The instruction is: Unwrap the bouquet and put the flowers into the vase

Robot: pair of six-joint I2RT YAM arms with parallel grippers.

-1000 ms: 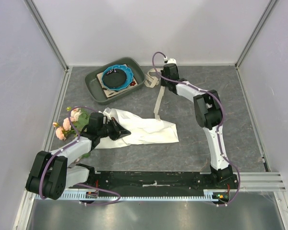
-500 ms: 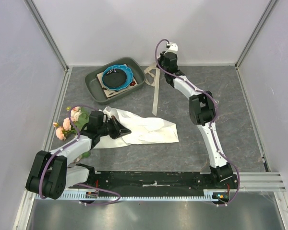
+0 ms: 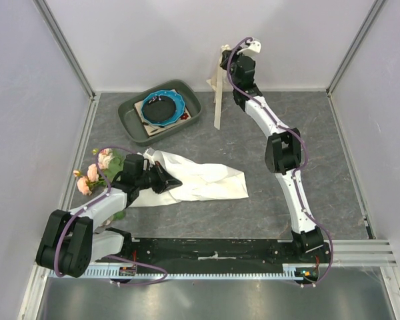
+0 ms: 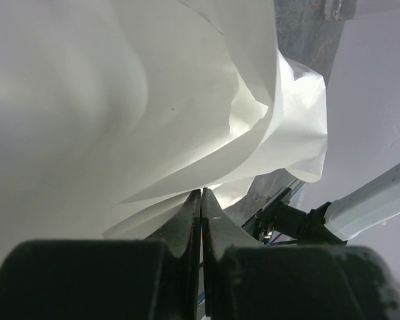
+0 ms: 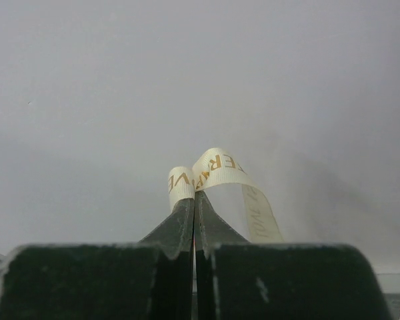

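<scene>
12 o'clock: right gripper (image 5: 194, 197) pinches limp ribbon (image 5: 217, 167) | 8 o'clock: left gripper (image 4: 201, 195) clamps soft paper (image 4: 120, 100) | flowers (image 3: 97, 171) look fragile, grip low

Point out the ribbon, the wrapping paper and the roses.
ribbon (image 3: 218, 107), top external view, middle of the hanging strip.
wrapping paper (image 3: 210, 181), top external view, flat part of the opened sheet.
roses (image 3: 105, 159), top external view, one pink bloom.

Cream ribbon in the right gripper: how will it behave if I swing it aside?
Probably floppy and very light: the cream printed ribbon hangs limp below the right gripper. Pinched only at a folded loop, it may sway or slip.
</scene>
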